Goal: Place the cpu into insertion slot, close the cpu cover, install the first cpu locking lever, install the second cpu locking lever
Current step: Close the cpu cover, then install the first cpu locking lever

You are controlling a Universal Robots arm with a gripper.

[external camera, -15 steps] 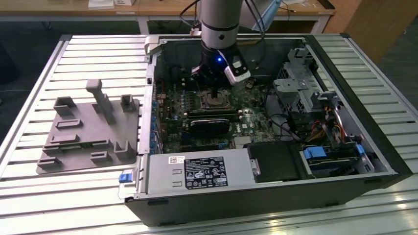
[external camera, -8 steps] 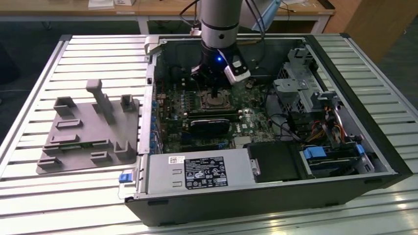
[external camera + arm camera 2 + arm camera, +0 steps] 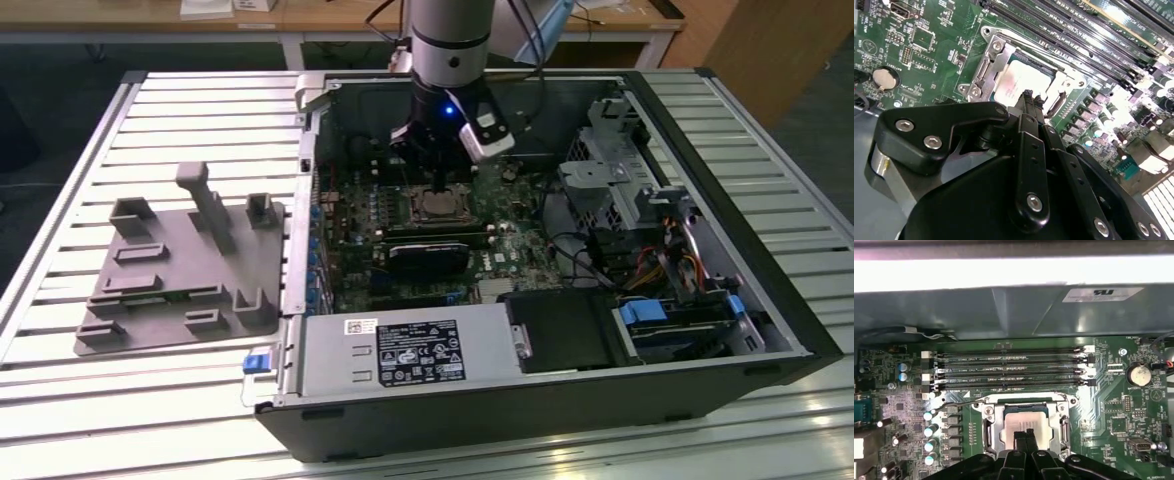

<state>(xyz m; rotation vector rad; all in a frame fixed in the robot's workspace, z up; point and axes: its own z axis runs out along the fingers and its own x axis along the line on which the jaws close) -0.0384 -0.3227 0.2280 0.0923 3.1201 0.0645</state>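
Black links of the gripper (image 3: pixel 1028 96) loom nearest, jaws pinched together empty, tips over the cpu (image 3: pixel 1014 82), seated beneath the lowered cpu cover (image 3: pixel 995 54). Latching probably wants slow, square pressure.

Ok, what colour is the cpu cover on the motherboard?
Silvery bare metal. The cpu cover shows best in the first wrist view.

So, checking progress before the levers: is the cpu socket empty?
No, the silver-topped cpu sits inside the square cut-out of the metal cpu cover.
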